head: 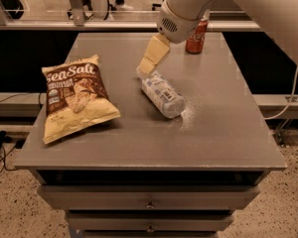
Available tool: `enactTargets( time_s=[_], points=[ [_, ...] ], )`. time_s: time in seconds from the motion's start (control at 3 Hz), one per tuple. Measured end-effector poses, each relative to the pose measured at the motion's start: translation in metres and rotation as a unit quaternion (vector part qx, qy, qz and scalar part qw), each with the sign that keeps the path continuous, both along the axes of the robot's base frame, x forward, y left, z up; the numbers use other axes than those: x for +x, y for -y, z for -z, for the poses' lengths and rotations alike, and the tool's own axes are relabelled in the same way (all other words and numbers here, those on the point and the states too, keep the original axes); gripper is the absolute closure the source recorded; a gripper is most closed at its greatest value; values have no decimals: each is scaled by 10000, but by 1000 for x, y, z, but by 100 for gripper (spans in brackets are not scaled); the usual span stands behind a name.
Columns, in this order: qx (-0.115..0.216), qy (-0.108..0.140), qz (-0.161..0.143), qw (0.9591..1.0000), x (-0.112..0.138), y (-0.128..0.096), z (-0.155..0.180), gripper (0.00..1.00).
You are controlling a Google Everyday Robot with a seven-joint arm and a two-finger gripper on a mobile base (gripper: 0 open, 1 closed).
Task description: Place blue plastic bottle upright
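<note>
Grey table [223, 133] with drawer fronts [149, 198] below its front edge. The blue plastic bottle [162, 95] lies on its side near the middle of the table, long axis running diagonally, base end toward the front right and the other end toward the back left. It is not upright. The gripper [145, 68], cream-coloured, comes down at a slant from the white wrist housing [181, 14] above and sits right at the bottle's back-left end, covering that end so the cap is hidden. Cannot tell whether the gripper is open or closed, or whether it has hold of the bottle; contact itself is unclear from this angle. A pale speckled patch [189, 114] on the table just beside the bottle's base. A sea-salt chip bag [77, 97] lies flat on the left side, well apart from the bottle. A red soda can [196, 37] stands upright at the back right, partly behind the arm.
</note>
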State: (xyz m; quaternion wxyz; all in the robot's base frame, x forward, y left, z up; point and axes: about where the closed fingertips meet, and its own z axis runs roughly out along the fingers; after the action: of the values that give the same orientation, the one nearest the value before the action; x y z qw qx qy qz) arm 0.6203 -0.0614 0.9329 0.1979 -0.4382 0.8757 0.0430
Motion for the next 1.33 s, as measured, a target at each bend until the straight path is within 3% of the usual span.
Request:
enactTargets(
  time_s=[0.33, 0.67, 1.33],
  points=[
    [0, -146, 553, 9984, 25, 2, 21, 0],
    [-24, -460, 990, 9940, 37, 1, 43, 0],
    [-38, -808, 1387, 9870, 33, -11, 67, 0]
  ],
)
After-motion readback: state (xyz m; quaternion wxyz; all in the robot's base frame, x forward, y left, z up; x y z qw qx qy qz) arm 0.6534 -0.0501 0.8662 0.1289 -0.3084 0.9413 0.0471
